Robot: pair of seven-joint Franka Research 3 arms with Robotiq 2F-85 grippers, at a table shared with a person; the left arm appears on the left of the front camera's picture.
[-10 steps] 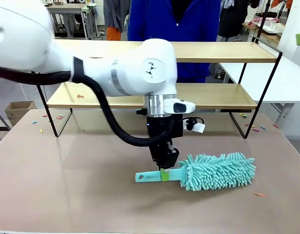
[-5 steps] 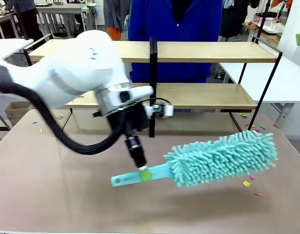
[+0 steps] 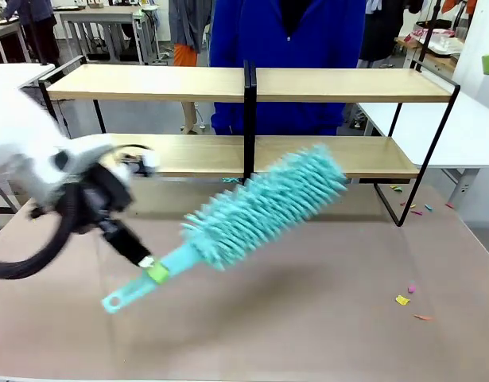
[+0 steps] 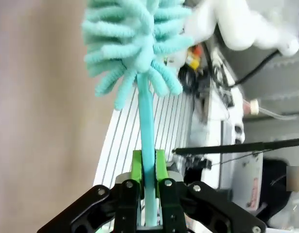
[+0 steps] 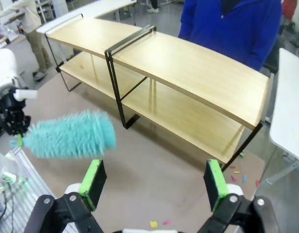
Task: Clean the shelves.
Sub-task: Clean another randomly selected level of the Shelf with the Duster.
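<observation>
The shelves stand across the far side of the table, light wood boards in a thin black frame with a central post. My left gripper is shut on the handle of a teal fluffy duster. The duster is off the table, its head slanting up to the right in front of the lower board. In the left wrist view the green pads clamp the teal handle. My right gripper is open, high above the table, looking down on the shelves and the duster.
A person in a blue top stands behind the shelves. Small coloured scraps lie on the brown tabletop at the right and near the rack's right leg. A white table adjoins at the right.
The left arm has swung from the table's middle to the left, lifting the duster off the table. The duster's head has tilted from lying flat to pointing up at the shelves.
</observation>
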